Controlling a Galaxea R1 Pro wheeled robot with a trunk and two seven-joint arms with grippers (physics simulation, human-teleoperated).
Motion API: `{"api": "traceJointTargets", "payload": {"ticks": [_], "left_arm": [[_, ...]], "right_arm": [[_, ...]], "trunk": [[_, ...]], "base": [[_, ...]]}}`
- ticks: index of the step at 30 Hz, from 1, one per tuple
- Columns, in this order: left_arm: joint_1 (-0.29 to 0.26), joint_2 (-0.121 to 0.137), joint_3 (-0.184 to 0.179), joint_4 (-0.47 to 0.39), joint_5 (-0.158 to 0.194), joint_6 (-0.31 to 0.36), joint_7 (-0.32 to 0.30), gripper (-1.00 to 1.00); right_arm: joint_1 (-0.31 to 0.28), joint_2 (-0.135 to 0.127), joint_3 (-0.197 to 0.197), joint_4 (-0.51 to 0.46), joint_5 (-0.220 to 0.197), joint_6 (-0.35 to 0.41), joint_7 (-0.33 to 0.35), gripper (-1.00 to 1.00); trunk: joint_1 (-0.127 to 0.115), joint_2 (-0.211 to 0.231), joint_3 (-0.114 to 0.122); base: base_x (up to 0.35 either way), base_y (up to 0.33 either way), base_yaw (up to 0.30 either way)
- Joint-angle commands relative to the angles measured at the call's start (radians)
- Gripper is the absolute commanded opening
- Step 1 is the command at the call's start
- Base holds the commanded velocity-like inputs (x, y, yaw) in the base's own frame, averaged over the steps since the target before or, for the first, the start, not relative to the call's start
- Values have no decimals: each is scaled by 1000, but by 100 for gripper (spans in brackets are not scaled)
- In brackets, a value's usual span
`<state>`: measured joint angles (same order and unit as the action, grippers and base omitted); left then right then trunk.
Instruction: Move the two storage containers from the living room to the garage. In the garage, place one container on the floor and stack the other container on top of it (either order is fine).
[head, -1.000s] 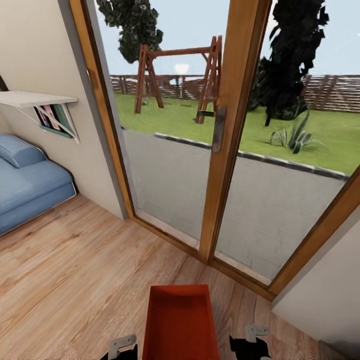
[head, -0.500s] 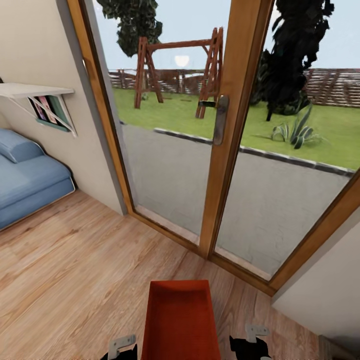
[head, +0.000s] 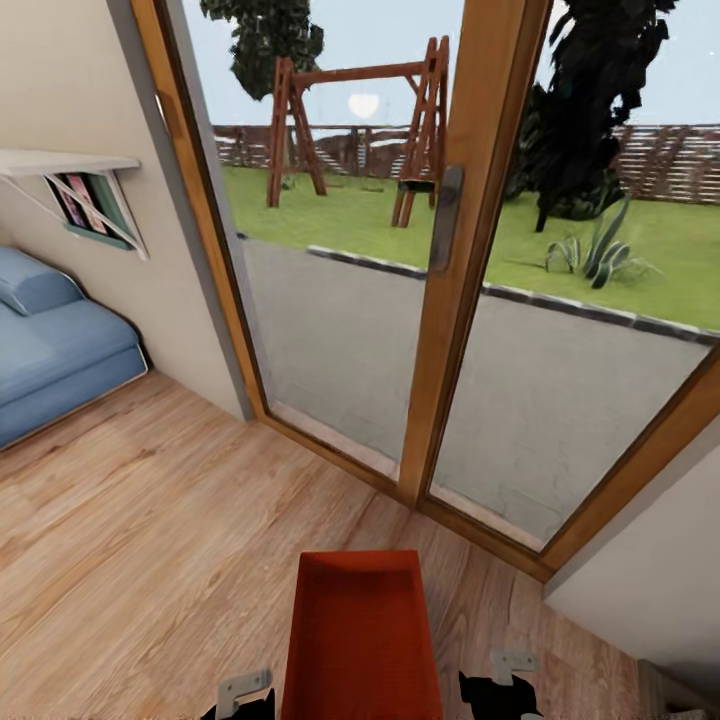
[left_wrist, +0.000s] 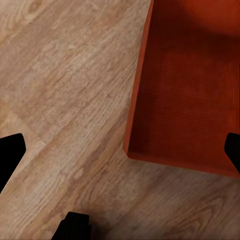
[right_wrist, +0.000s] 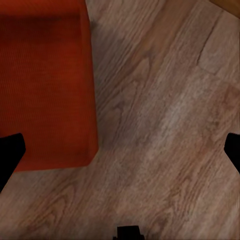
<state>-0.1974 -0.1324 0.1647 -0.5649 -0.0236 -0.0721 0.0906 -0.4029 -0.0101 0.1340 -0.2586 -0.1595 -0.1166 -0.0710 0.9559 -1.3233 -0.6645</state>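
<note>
Down at the bottom edge of the head view, the left gripper (head: 243, 697) sits just left of a rust-red rectangular open-top storage bin (head: 362, 640), and the right gripper (head: 500, 688) sits right of it, a little apart. In the left wrist view the dark fingertips (left_wrist: 10, 152) stand wide at the two sides of the frame, spread apart and holding nothing, and the bin's wall (left_wrist: 137, 100) lies between them with its red flat bottom (left_wrist: 192, 95) open to the camera. The right wrist view tells the same: fingertips (right_wrist: 9, 155) at opposite frame edges, released and empty, the bin (right_wrist: 45, 80) in the upper left of that frame. From these pictures I cannot tell whether either gripper touches the bin.

The bin fills the bottom centre of the head view, its long side running away from the robot, over the light wood-plank flooring (head: 150, 520). Just beyond its far end stand the wood-framed glass doors (head: 450, 300), with a dark metal handle (head: 443, 220) on the middle post. Through the glass: grey paving, green lawn, a wooden swing frame (head: 355, 140), dark trees and a fence. At the left edge sits the blue cushion seat (head: 55, 345), with a white wall shelf (head: 60, 165) above it.
</note>
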Motion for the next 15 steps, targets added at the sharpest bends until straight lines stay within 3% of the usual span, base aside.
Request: {"api": "traceJointTargets", "payload": {"ticks": [1, 15], "left_arm": [[-1, -1, 4, 0, -3, -3, 0, 100], [-1, -2, 6, 0, -3, -6, 1, 100]], "right_arm": [[-1, -1, 9, 1, -10, -3, -4, 100], [-1, -1, 9, 0, -11, -4, -4, 100]], "trunk": [[4, -8, -6], [58, -106, -72]], "base": [[0, 0, 0], [0, 0, 0]]}}
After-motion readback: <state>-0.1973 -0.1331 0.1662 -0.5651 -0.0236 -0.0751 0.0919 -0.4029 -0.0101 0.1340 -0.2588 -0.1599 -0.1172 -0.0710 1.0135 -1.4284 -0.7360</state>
